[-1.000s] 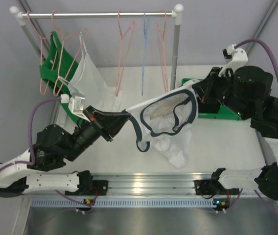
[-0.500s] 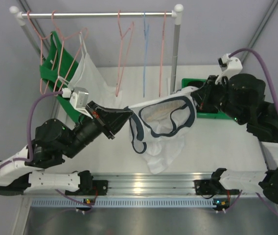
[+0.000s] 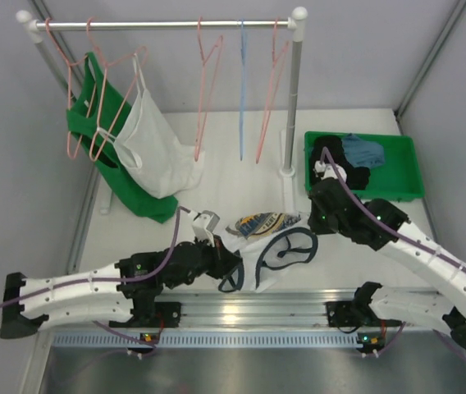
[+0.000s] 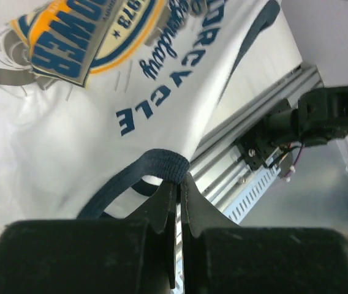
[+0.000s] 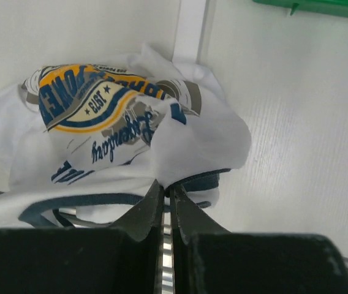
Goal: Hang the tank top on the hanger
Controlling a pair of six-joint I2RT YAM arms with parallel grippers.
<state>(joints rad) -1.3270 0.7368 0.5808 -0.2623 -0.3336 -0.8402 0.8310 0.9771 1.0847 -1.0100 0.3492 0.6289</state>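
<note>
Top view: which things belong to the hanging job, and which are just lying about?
Job: tank top, held at its navy trim by left claw and right claw; an empty pink hanger.
Lying about: green top, plain white top, light blue hanger, green bin of dark clothes.

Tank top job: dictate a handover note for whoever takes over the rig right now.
Left gripper: shut on the tank top, pinching its navy trim.
Right gripper: shut on the trim as well.
Tank top: bunched, print up, at the near side of the table, between the arms.
Hanger: empty pink ones hang on the rail.
Done: top gripped by both arms.
Left: fetch a hanger and thread it into the top.
</note>
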